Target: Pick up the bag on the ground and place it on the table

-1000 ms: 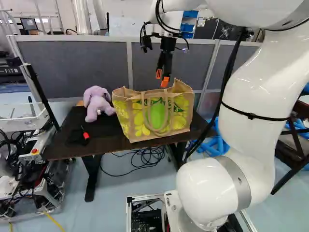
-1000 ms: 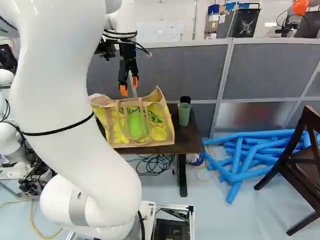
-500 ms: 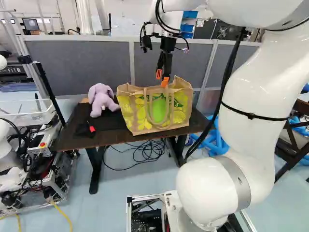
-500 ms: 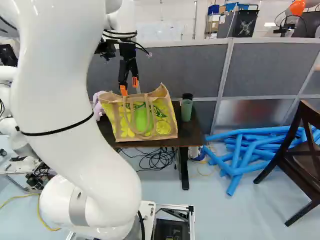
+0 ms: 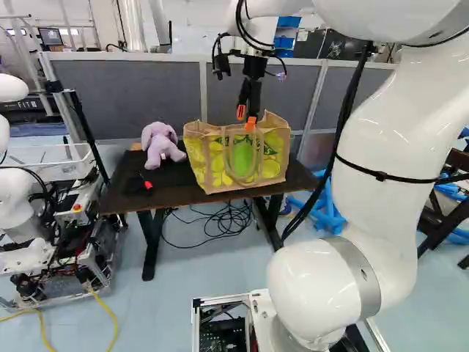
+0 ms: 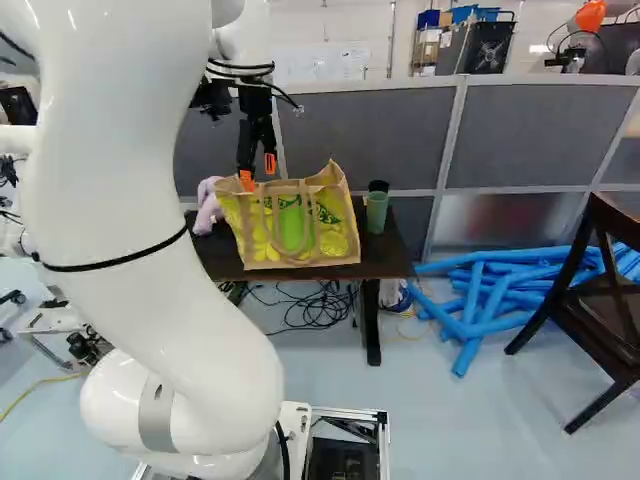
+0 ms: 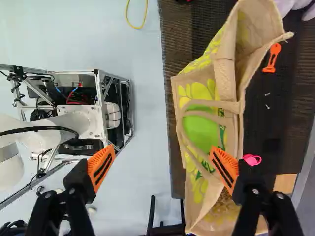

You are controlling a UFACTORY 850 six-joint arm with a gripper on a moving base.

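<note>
In the left base view, the jute tote bag (image 5: 242,163) stands upright on the dark brown surface (image 5: 157,195), its long axis running roughly along the near edge. The gripper (image 5: 245,118) points down at the tote's open top, its orange tips around rim height, one of them overlapping the rim. A lilac plush toy (image 5: 160,146) sits just beside the bag.

In the right base view, the jaws hang over the part of the tote towards the plush, off its middle, and the green cup (image 6: 376,212) stands by the other end. Nothing visible shows the tote hanging from the arm; its bottom rests on the surface.

In the wrist view, the jaws are spread wide and grasp nothing. One orange pad (image 7: 224,168) lies over the tote's front face, near the drooping handle (image 7: 211,103); the other is over the open floor (image 7: 147,93). The bag's long axis runs ahead from beneath the gripper, so the jaws open across it, set to its near side. Whether the pad touches the handle cannot be told.

With the tote on the surface and the jaws open since the earlier pictures, no placing is seen. The gripper is still moving over the tote, and what matters is this nearness: the finger over the front face could snag the handle and drag the bag.
</note>
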